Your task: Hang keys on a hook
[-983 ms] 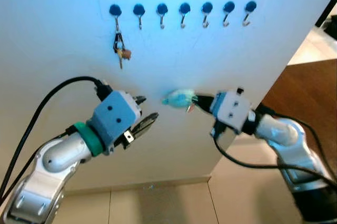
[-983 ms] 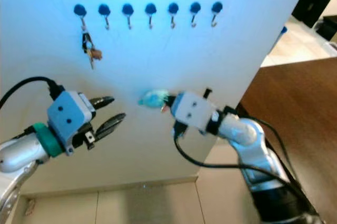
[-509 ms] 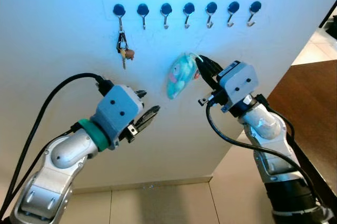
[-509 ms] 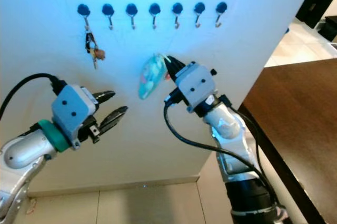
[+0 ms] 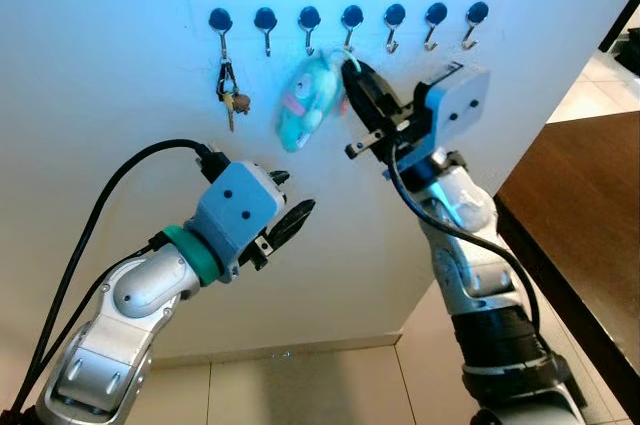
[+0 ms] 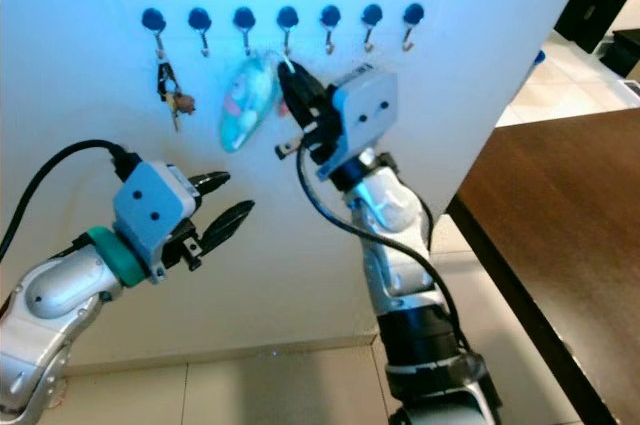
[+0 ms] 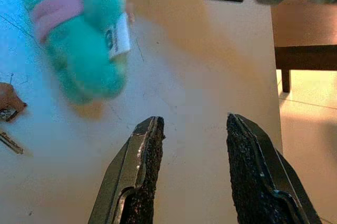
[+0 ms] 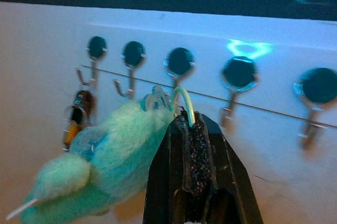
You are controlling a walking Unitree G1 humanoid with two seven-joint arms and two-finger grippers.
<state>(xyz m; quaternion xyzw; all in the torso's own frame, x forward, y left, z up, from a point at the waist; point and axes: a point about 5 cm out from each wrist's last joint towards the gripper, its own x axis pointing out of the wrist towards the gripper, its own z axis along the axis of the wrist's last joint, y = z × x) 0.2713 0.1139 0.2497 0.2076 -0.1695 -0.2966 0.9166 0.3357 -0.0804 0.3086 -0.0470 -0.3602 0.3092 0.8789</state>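
One teal plush keychain (image 5: 303,100), its loop pinched in the right gripper (image 5: 352,80), is dangling just beneath the hook row (image 5: 350,25), left gripper (image 5: 288,207) idling agape at seven o'clock.

A white wall panel (image 5: 120,75) carries seven hooks (image 5: 350,27); a key bunch (image 5: 228,93) hangs at 9 o'clock.

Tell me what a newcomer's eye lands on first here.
First, the teal plush keychain, held by its loop in the right tool just below the row of hooks on the white panel. Next, the bunch of keys hanging from the leftmost hook. The left tool hovers open lower down in front of the panel, holding nothing.
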